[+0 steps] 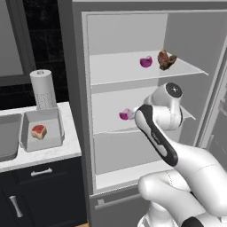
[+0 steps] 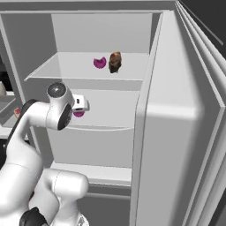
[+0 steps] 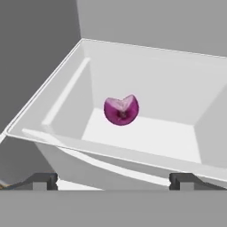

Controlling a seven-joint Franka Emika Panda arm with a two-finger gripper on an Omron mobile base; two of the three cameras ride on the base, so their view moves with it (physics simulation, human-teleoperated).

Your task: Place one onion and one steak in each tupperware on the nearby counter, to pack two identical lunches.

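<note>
Gripper (image 3: 113,181) spread wide, holding nothing, facing the middle fridge shelf (image 3: 146,133). An onion (image 3: 121,110) lies straight ahead on that shelf, apart from the fingertips. Steak (image 1: 38,131) sits in a container (image 1: 26,122) on the surface (image 1: 66,148) at far left.

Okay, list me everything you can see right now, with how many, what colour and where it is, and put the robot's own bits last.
onion: two, purple; one on the fridge's upper shelf, one on the middle shelf ahead of the gripper
steak: two; a brown one on the upper shelf right of the onion, a red one in a tupperware
tupperware: two, grey; one on the counter by the fridge, one left of it, cut by the frame
paper towel roll: one, white; behind the tupperware
counter: one, white; left of the fridge
fridge: one, white, door open
gripper: one, dark tips, open, at the middle shelf's edge
</note>
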